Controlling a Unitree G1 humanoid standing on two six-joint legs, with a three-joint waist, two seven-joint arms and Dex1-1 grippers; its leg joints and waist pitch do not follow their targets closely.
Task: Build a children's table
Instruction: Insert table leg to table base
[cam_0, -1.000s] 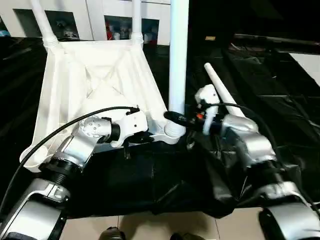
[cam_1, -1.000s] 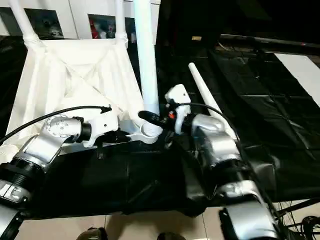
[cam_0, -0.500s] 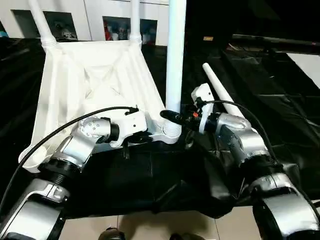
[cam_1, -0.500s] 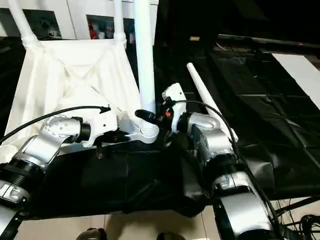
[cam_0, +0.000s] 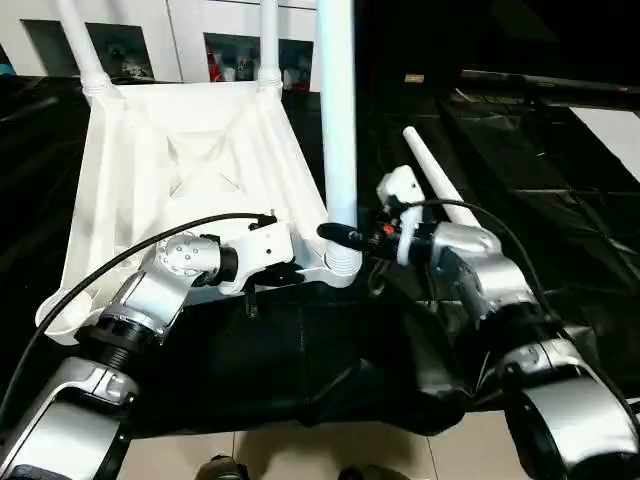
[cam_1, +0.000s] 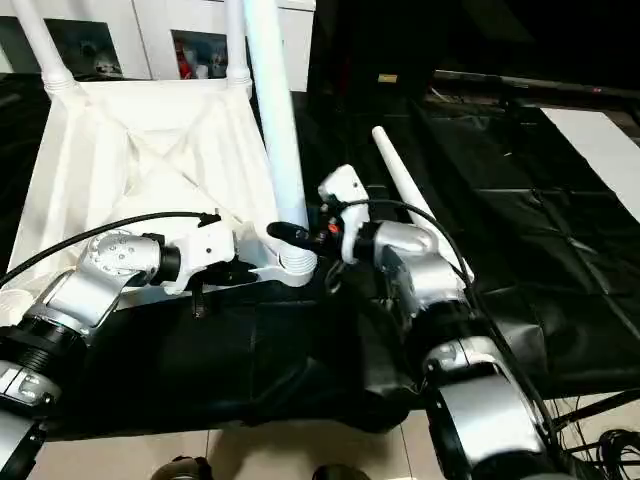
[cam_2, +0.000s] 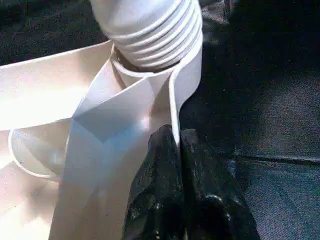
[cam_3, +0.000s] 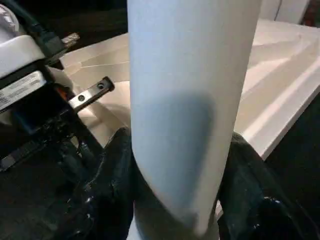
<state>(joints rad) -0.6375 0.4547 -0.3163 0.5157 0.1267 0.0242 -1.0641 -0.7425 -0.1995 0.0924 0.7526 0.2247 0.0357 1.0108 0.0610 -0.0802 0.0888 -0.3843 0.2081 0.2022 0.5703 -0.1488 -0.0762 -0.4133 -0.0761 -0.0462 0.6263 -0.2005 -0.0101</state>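
Observation:
The children's table top (cam_0: 190, 160) lies upside down on the black cloth, ribbed underside up. Two white legs (cam_0: 80, 45) (cam_0: 268, 40) stand in its far corners. A third leg (cam_0: 337, 120) stands in the near right corner socket (cam_0: 340, 268), leaning slightly left. My right gripper (cam_0: 345, 237) is shut on this leg just above its threaded base, with black fingers (cam_3: 112, 185) on both sides of the tube (cam_3: 190, 110). My left gripper (cam_2: 176, 137) pinches the top's thin rim wall beside that socket. A fourth leg (cam_0: 435, 180) lies loose on the cloth, right of my right gripper.
The black-draped work table (cam_0: 300, 370) ends near me, with tiled floor (cam_0: 300, 455) below its front edge. White cabinets (cam_0: 190, 30) stand behind the far end. My left arm's black cable (cam_0: 120, 262) arches over the top's near rim.
The leg in my right gripper has tipped to the left at its upper end, and my right arm has shifted a little left with it. My left gripper has stayed put.

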